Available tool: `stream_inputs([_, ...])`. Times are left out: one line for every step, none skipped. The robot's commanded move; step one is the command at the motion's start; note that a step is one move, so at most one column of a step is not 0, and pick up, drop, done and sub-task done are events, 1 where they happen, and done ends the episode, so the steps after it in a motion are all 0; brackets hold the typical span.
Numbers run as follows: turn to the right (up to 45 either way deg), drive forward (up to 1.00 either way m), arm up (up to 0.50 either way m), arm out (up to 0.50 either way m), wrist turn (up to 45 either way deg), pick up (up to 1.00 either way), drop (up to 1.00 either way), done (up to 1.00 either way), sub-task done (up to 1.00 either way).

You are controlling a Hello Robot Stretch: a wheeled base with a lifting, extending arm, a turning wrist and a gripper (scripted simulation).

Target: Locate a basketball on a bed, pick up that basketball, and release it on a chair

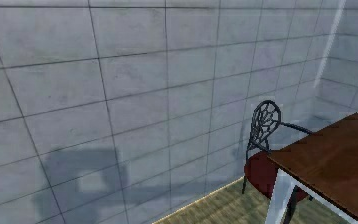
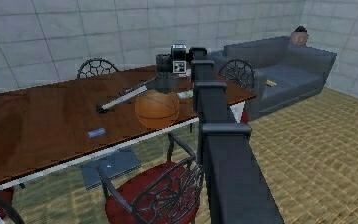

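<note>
Showing by the gripper (image 2: 152, 85), the basketball (image 2: 157, 110) looks light, round, roll-prone. Take it across its widest part; whether the gripper holds it cannot be told.

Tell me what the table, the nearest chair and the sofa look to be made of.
Table: seemingly polished wood, reddish-brown with a sheen.
Nearest chair: likely dark metal, thin curled bars, with a red padded-looking seat.
Sofa: probably grey fabric or leather, soft rounded cushions.

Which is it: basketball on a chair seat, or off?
Off. The basketball shows against the near edge of the table, well above the red chair seat; whether it touches the table, cannot tell.
</note>
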Motion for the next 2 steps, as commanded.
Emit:
stream_inputs([0.0, 0.0, 0.0, 0.0, -45.0, 0.0, 0.0, 0.0, 0.0])
stream_inputs([0.0, 0.0, 0.0, 0.0, -18.0, 0.0, 0.0, 0.0, 0.0])
